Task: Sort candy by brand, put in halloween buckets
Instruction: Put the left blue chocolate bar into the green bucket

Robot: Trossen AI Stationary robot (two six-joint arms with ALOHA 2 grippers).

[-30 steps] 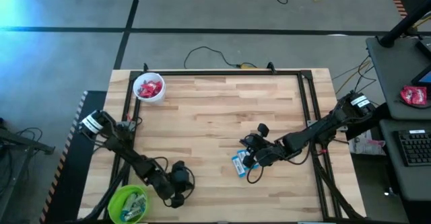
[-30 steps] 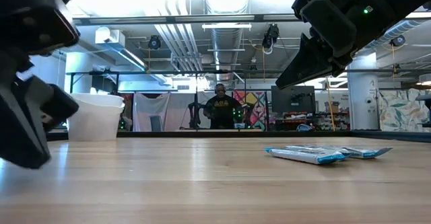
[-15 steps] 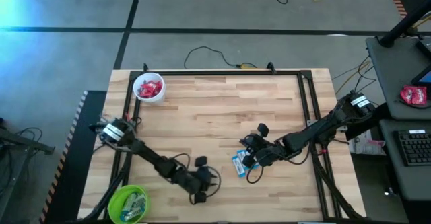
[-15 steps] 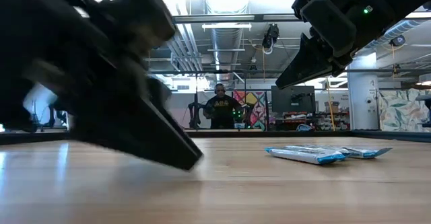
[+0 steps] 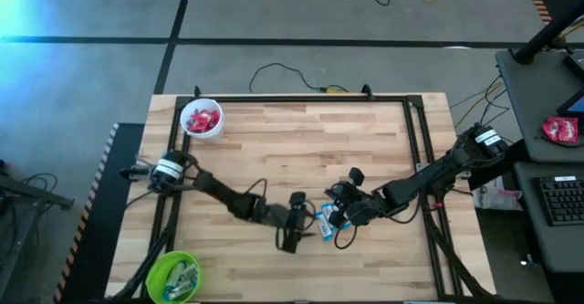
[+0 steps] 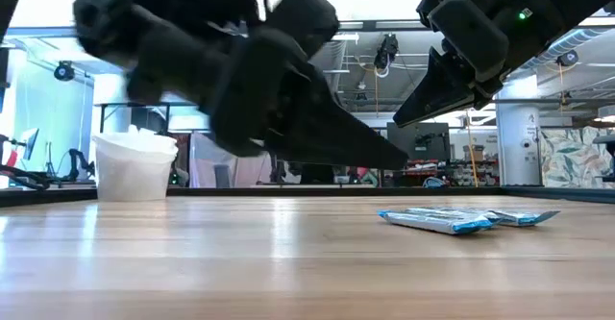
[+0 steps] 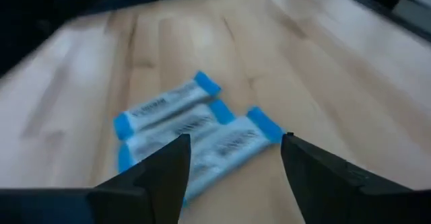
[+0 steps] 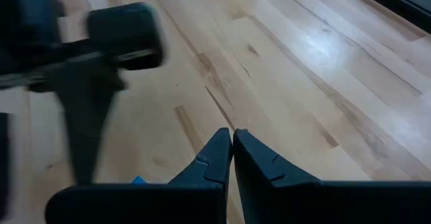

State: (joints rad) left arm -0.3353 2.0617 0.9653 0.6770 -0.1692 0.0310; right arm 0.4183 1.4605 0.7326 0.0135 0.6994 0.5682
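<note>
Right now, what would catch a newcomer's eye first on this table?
The left gripper, open, reaching to the small heap of blue and white candy near the table's middle, with the shut right gripper just on the heap's other side. Next, the white bucket of red candy at the far left corner and the green bucket at the near left.

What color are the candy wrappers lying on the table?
The candy wrappers are white with light blue ends, clearest in the left wrist view.

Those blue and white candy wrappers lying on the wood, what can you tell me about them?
The slim light blue and white wrapped candies are flat glossy bars, white in the middle with blue crimped ends and blue lettering. At least three lie side by side, touching, flat on the pale wooden table. The open left gripper hangs above them, not touching; the shut right gripper hovers close by.
</note>
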